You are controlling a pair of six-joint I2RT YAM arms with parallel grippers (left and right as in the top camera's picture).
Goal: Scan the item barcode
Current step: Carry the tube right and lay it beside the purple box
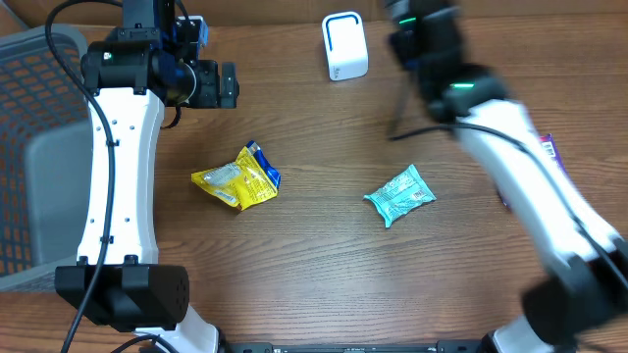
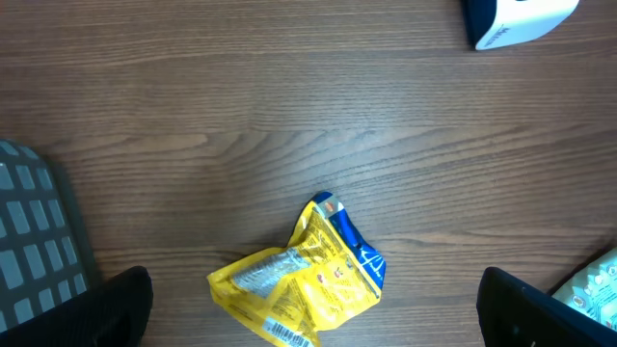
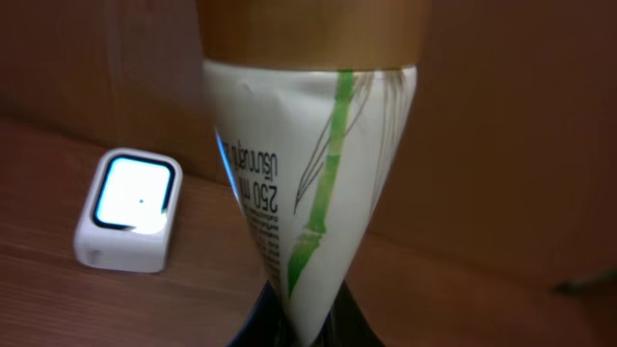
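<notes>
In the right wrist view my right gripper (image 3: 304, 333) is shut on the crimped end of a white tube (image 3: 308, 183) with a green bamboo drawing and a tan cap. The tube points away from the camera, above the table. The white scanner (image 3: 128, 209) sits on the table to the tube's left, its window lit. Overhead, the scanner (image 1: 344, 46) stands at the back, just left of the blurred right arm, which hides the tube. My left gripper (image 2: 318, 318) hangs open above a yellow pouch (image 2: 308, 280), not touching it.
The yellow pouch (image 1: 238, 176) and a teal pouch (image 1: 400, 194) lie on the wooden table. A grey mesh basket (image 1: 39, 147) fills the left side. A purple packet (image 1: 549, 147) peeks out beside the right arm.
</notes>
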